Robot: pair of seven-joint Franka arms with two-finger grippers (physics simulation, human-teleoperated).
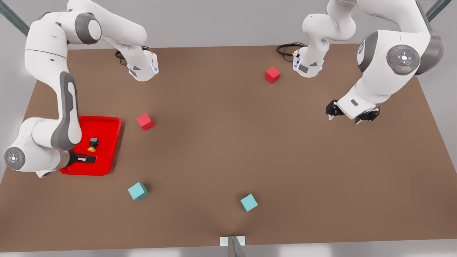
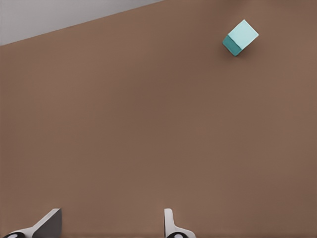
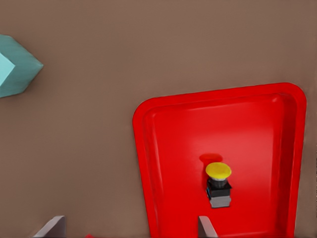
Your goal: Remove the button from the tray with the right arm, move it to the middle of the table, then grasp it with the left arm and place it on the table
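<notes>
Yellow-capped, the button [image 1: 93,144] lies on its side in the tray [image 1: 107,125] at the front view's lower left, so I hang the right gripper [image 1: 85,159], fingers spread, beside it, while my left gripper [image 1: 351,116], likewise spread, waits right of centre.

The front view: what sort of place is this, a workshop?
Likely a simulated robot test bench: two white arms over a bare brown table, with a red tray and scattered cubes.
</notes>
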